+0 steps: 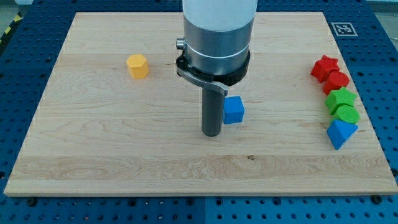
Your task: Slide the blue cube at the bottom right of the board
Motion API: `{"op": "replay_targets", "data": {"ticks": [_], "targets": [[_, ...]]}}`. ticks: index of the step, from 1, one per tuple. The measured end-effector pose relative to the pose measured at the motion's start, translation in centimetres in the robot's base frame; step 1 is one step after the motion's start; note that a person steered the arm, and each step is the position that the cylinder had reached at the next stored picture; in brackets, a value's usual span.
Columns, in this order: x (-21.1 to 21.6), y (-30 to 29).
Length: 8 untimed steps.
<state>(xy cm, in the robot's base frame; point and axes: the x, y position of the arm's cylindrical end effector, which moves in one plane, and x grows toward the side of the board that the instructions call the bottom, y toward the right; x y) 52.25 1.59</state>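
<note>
Bare wooden board (pixel 124 168) lay nearest; my tip (pixel 212 134) sat just left of the blue cube (pixel 234 110), near board centre, touching or nearly so. No fingers on this rod, nothing held. Approach step looked done; next push needed a rightward, downward line, clear of the blue wedge-like block (pixel 341 133) at right

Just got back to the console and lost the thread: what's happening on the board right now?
My tip stands on the board near its middle, right beside the blue cube, on the cube's left in the view; whether they touch I cannot tell. The cube is still mid-board, not yet at the bottom right. A yellow block sits alone at upper left. Along the right edge stand two red blocks, two green blocks and a blue wedge-like block.
</note>
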Motion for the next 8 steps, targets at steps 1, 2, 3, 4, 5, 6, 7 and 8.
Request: {"op": "replay_targets", "data": {"ticks": [1,2,3,4,5,6,7,8], "targets": [[-2.0,-2.6],[-3.7,0.0],[-5.3,0.5],[-5.0,1.5],[-2.4,2.1],[-2.5,3.3],[-5.1,3.3],[-5.7,3.7]]}}
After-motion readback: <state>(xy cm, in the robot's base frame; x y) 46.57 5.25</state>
